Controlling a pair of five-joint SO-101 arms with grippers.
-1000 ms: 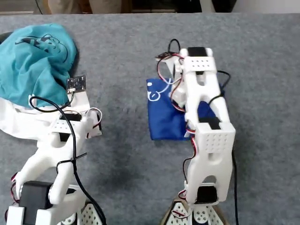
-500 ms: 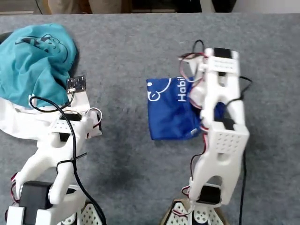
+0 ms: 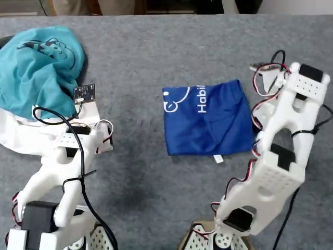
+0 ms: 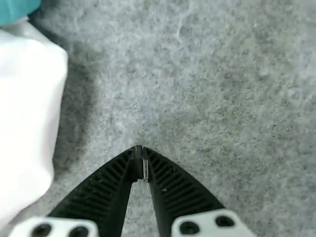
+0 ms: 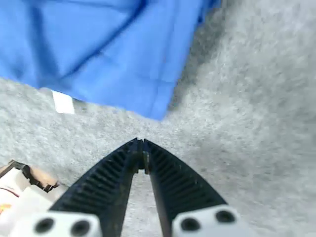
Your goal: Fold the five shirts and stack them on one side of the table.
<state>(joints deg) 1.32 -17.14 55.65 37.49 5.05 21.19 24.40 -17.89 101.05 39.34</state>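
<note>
Blue shirt [image 3: 208, 122] flat, long axis crosswise, tag [image 3: 218, 158] at near edge; left gripper [image 4: 138, 163] and right gripper [image 5: 139, 157] jaws pressed together

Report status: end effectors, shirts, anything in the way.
Left end effector shut, empty, over table beside white shirt. Right end effector shut, empty, beside folded blue shirt. Teal shirt crumpled, overlapping the white one. Nothing in the way.
</note>
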